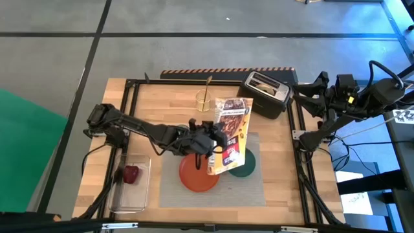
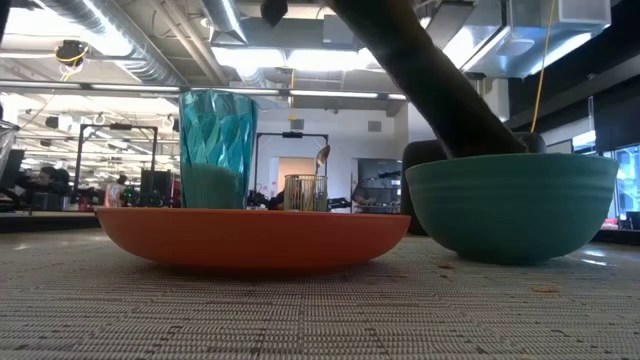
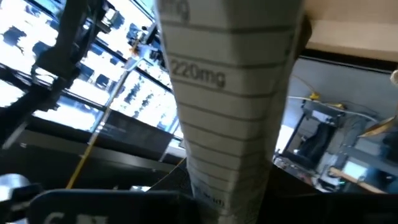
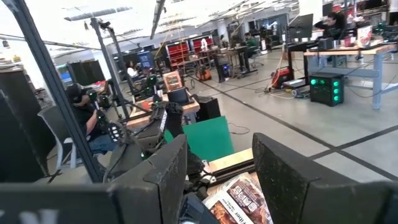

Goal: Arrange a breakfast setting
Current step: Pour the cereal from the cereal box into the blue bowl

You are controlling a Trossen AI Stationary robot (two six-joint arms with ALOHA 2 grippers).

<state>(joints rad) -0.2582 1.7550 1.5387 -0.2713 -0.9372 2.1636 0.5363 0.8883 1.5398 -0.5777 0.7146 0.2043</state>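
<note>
- Grey placemat lies on the wooden table, toward its front edge; taken here as the landmark.
- Orange plate sits on the placemat's left half. Teal bowl sits on the placemat just right of the plate, partly covered from above by the cereal box.
- Low view: plate and bowl side by side on the placemat's weave, apart by a narrow gap; a blue-green cup stands behind the plate.
- Left gripper is over the placemat, between plate and bowl, pinching the cereal box, which is tilted with its top leaning toward the table's back edge. Left wrist view is filled by the box's side panel.
- Red fruit sits in a clear tray off the placemat's left side.
- Small glass holding a gold spoon stands behind the placemat, well apart from it; black toaster at the back right.
- Right gripper waits beyond the table's back right corner, away from the placemat, fingers spread, holding nothing.
</note>
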